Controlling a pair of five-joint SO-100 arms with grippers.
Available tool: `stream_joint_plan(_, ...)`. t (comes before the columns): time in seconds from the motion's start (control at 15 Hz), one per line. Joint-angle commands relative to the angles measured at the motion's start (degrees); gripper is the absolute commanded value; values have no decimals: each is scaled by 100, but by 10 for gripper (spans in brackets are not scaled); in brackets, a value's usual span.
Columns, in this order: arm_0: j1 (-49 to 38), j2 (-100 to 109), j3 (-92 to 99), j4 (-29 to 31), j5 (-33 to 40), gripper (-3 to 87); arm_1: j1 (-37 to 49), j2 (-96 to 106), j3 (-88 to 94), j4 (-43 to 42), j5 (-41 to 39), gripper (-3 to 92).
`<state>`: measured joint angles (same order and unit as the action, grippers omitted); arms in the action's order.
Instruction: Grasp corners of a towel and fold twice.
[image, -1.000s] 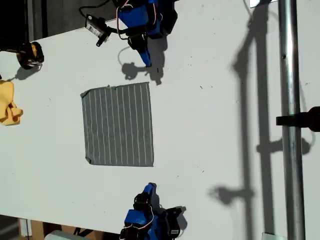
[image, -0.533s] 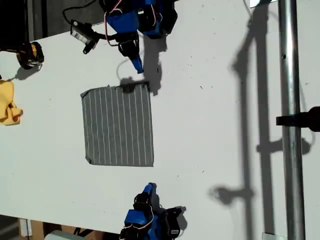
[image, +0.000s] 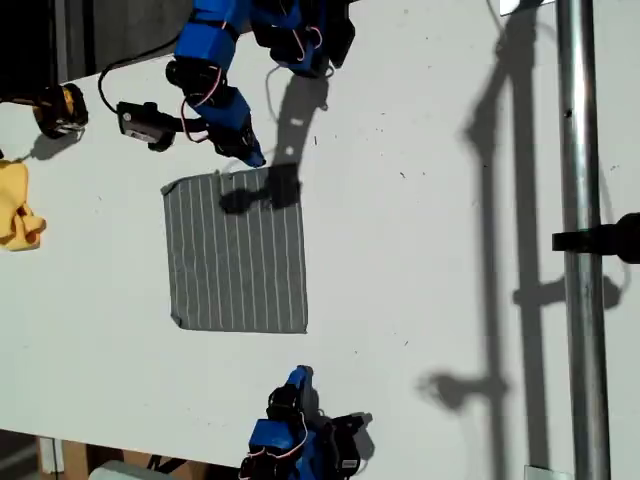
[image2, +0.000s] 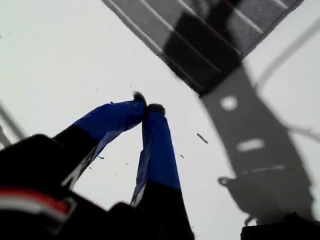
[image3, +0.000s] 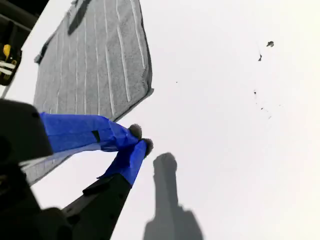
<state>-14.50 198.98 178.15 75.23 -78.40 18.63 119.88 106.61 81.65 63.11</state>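
While the towel (image: 237, 251) lies flat and unfolded on the white table (image: 420, 240), nearer the edge at the exterior view's left than the one at its right, my first pincer (image2: 146, 108) hovers over bare table just off the towel's edge that faces the table's top edge in the exterior view, with its blue-taped fingertips (image2: 156, 109) pressed together on nothing. That arm (image: 215, 85) reaches in from the table's top edge in the exterior view, and its shadow falls across the towel's near corner (image2: 202, 92). My second pincer (image3: 140, 138) sits by the table's bottom edge in the exterior view (image: 298, 378), well apart from the towel's closest corner (image3: 150, 91), tips together and empty. A small yellow cloth (image: 15, 205) lies crumpled at the table's edge at the exterior view's left, apart from the towel. A metal pole (image: 580, 240) crosses the table near the edge at the exterior view's right.
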Motion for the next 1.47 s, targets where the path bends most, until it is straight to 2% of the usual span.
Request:
stream_joint_plan(0.0,-9,9,-18,53,-9,-23,18,-501,-747,97,-132,132)
stream_joint_plan(0.07,-9,9,-18,53,0,-23,-18,-861,-1125,229,-299,288)
stream_joint_plan(0.27,0,9,-18,53,0,-23,-26,-1591,-1934,510,-589,417)
stream_joint_plan(0.6,-9,9,-18,53,9,-23,334,-1406,-1046,404,-571,400)
stream_joint_plan(0.93,0,9,-18,53,-9,-23,615,-1389,694,-896,-299,377)
stream_joint_plan(1.4,-26,9,-18,53,18,-23,536,-2452,1072,-1846,229,363)
